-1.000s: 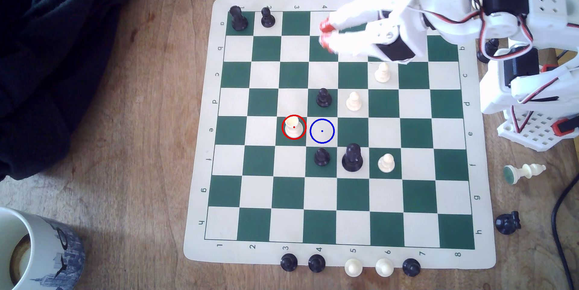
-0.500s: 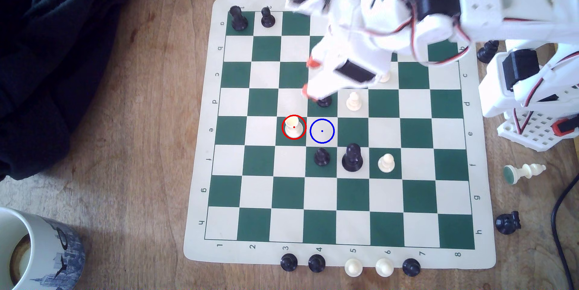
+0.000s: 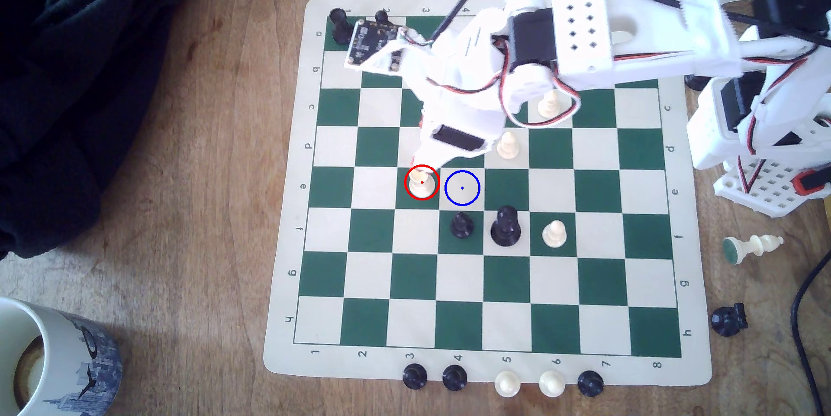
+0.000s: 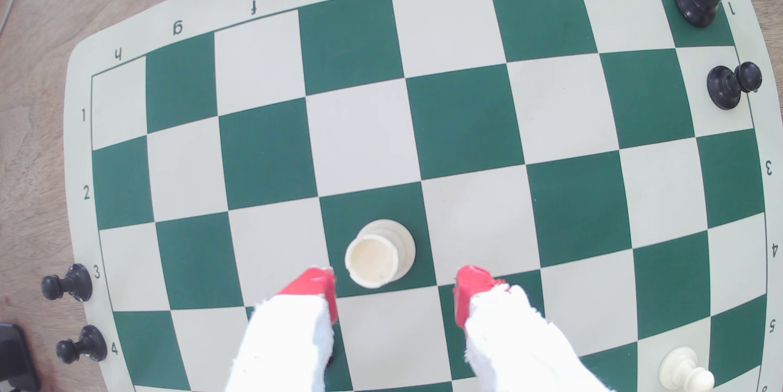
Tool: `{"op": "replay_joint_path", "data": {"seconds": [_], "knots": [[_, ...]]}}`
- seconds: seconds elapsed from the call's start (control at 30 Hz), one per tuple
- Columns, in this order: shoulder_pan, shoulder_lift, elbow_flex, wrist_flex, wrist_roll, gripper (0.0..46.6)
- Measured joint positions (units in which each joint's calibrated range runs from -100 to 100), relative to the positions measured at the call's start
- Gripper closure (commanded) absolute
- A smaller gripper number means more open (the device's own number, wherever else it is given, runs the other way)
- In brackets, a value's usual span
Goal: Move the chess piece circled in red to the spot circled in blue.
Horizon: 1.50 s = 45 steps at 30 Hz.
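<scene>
Hovering with red-tipped fingers spread wide and gripping nothing, hand just above the cream rook standing upright on its red-ringed green square, beside the blue-ringed cream square mid-board.

Board is dark green & cream checks w/ a cream border. Rook is cream-white, on a green sq inside a red ring; blue ring w/ blue dot sits on a cream sq. Gripper is white w/ red tips. Other pieces are black or cream. Table is brown wood grain.
</scene>
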Motion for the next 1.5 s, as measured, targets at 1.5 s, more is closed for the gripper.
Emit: {"op": "replay_joint_path", "data": {"seconds": [1.5], "knots": [[-2.4, 11.7, -2.3, -2.4, -1.0, 30.1]]}}
